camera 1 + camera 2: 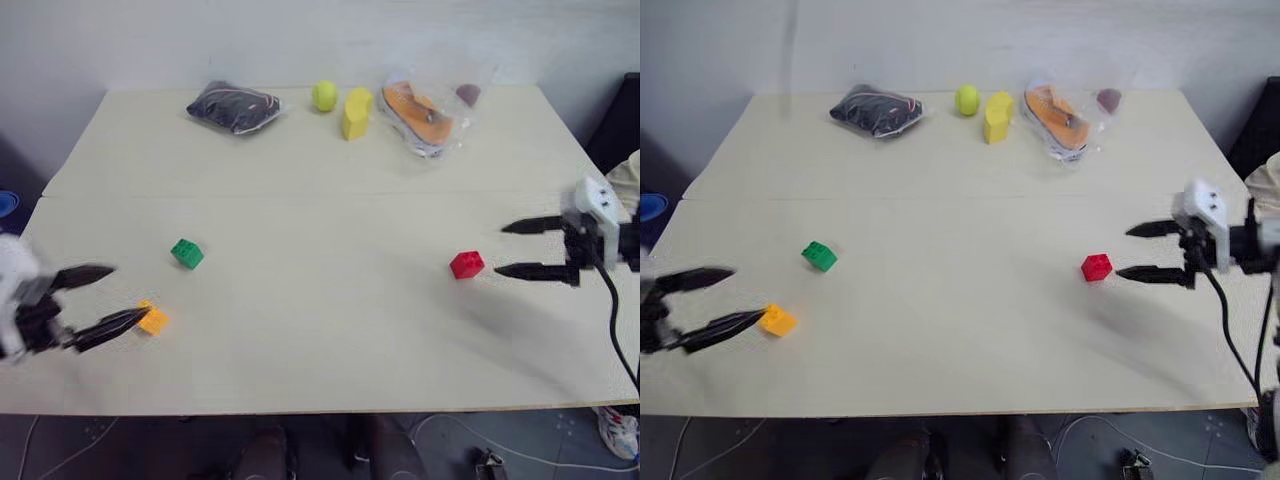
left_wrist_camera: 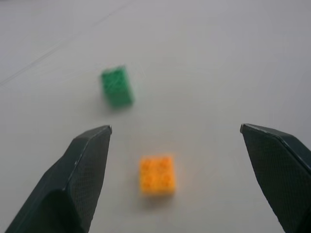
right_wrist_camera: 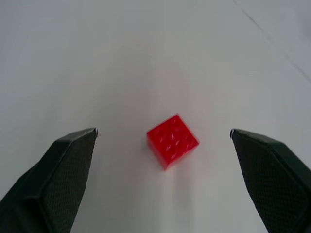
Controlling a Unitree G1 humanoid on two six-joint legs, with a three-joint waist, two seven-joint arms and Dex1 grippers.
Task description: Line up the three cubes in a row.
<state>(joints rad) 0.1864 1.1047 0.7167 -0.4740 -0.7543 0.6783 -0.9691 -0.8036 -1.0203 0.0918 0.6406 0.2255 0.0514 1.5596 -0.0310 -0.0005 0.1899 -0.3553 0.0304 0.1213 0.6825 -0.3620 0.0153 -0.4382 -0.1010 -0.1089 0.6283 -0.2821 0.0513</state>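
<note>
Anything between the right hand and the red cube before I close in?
Nothing. In the right wrist view the red cube sits on bare table ahead of the open right hand, with no contact yet.

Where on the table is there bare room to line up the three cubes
The widest bare stretch is the table's middle, between the green cube and the red cube, and on toward the near edge. The left side near the orange-yellow cube is tighter. The far edge is crowded: dark bag, ball, yellow block, clear bag.
</note>
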